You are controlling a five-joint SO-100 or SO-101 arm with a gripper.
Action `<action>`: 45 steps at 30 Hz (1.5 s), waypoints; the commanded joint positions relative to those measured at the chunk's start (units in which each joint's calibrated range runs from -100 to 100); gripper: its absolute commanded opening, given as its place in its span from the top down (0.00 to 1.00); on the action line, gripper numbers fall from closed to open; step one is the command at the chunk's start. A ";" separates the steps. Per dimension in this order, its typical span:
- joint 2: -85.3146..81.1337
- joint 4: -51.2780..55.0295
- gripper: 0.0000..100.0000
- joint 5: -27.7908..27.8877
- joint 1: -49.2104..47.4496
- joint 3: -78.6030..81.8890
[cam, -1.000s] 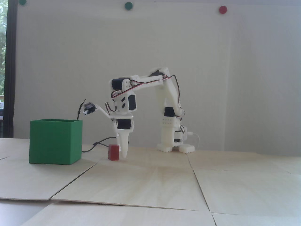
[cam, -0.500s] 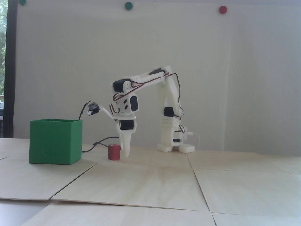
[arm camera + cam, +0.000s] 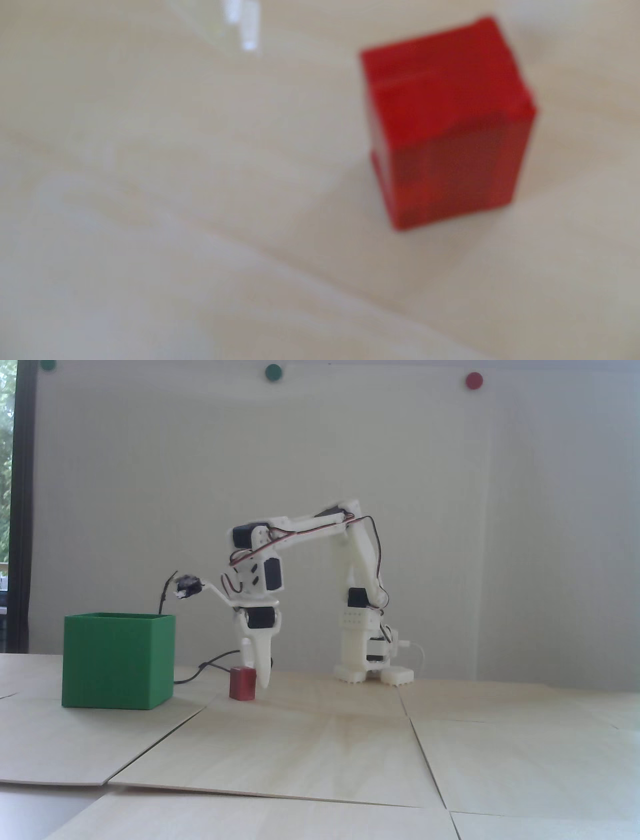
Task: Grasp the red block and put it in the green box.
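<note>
White gripper (image 3: 259, 680) points down just right of the red block (image 3: 242, 683) on the table (image 3: 320, 750); jaw state unclear; green box (image 3: 118, 661) stands further left.

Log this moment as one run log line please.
phase: approach | gripper: low beside red block, jaw state unclear | red block: on table, ungrasped | green box: left in fixed view

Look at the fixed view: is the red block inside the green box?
No, the red block stands on the table, right of the green box.
</note>
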 commanded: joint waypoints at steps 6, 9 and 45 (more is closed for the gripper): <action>1.09 -0.36 0.48 2.81 3.48 -7.55; 1.09 -0.45 0.48 2.81 3.64 -7.64; -7.12 -7.02 0.98 2.86 11.84 -44.64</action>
